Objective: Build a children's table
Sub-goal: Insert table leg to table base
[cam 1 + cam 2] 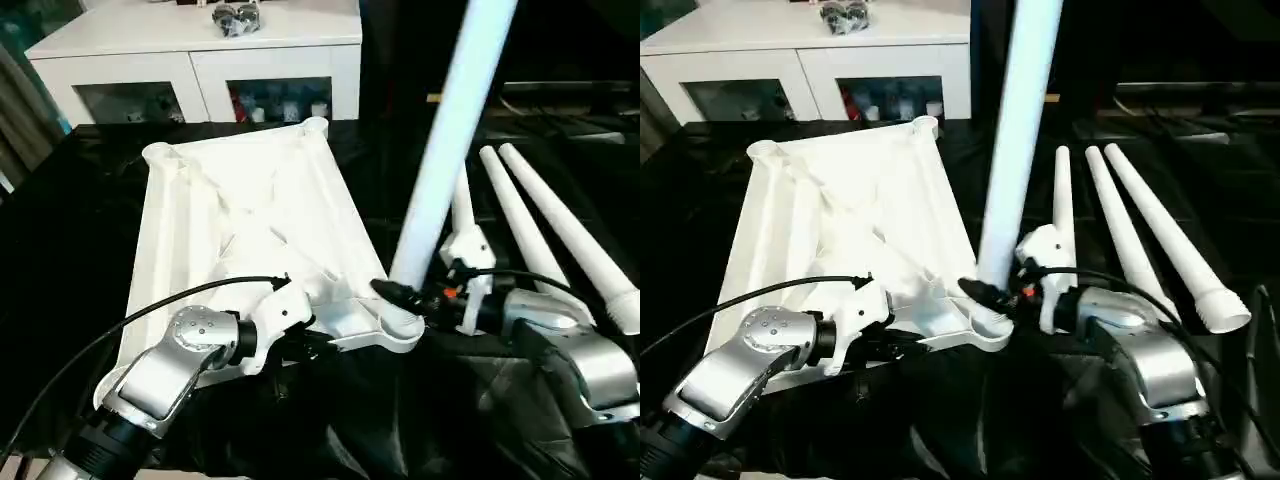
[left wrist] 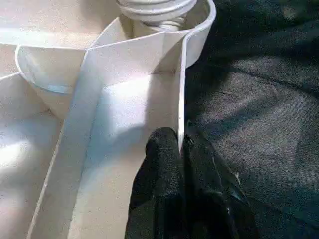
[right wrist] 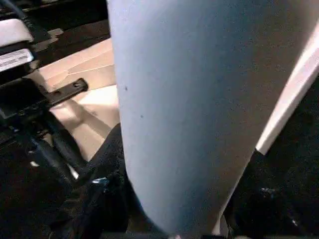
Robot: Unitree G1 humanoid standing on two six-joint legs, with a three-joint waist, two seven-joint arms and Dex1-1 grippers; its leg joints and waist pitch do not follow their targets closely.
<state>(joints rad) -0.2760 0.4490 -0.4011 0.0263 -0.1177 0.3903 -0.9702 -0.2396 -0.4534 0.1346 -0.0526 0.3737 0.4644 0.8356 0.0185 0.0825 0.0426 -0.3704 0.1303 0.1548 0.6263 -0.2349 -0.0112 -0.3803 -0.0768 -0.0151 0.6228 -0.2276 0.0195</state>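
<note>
Left gripper (image 2: 182, 149): its two black fingers are pinched together on the thin rim wall of the white plastic rectangular tabletop (image 1: 250, 215), at the near edge beside a round corner socket (image 1: 395, 325). Right gripper (image 1: 985, 292): jaws about half open, clasping the base of one long white tubular leg (image 1: 450, 130) that stands tilted in that same near-right corner socket.

The tabletop lies ribbed underside up on the black-draped work surface (image 1: 90, 220), toward its left half, the long sides running away from the robot.

Count of legs: four. One is upright in the socket, its upper end cut off by the picture edge. Three more spare white tubular legs (image 1: 1140, 235) lie side by side on the cloth to the right of the tabletop, flared ends nearest the robot.

A white cabinet with glass doors (image 1: 200, 70) stands beyond the far edge. The small items on top of it and behind its glass cannot be made out.
</note>
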